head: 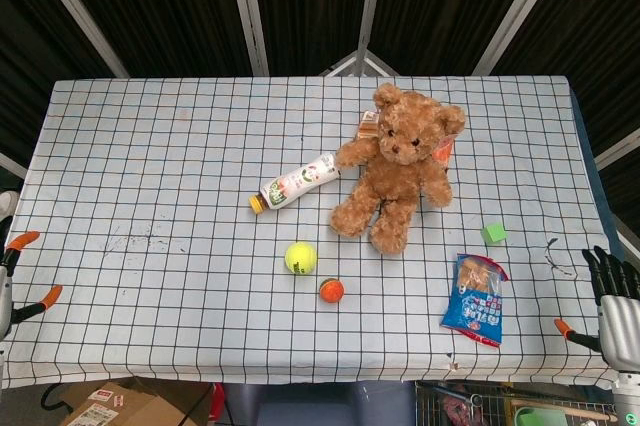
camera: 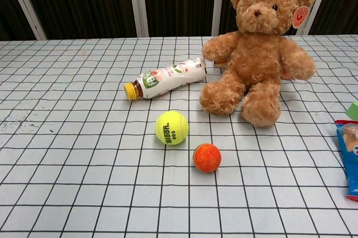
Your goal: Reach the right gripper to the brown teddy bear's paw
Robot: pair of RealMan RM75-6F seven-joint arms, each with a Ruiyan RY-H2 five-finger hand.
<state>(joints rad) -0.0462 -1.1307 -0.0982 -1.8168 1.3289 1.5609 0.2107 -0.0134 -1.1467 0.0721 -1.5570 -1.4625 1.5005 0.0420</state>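
Fingers (head: 608, 271) of the right hand (head: 618, 304) stand spread and hold nothing, at the table's (head: 150, 196) near right edge. Only orange-tipped bits of the left hand (head: 12, 276) show; it is open and empty. Far off sits the teddy bear (head: 398, 166), paw (head: 350, 154) touching a toppled bottle (head: 297, 181).

Right hand (head: 614, 291): visible in head view only, at lower right frame edge. Dark fingers (head: 604, 268) extended, slightly apart, holding nothing. Wrist below, w/ orange-tipped thumb on the hand's inner side.

Left hand (head: 8, 281): mostly cut off at left frame edge; only orange-tipped parts show. Fingers spread apart, holding nothing.

Neither hand appears in chest view.
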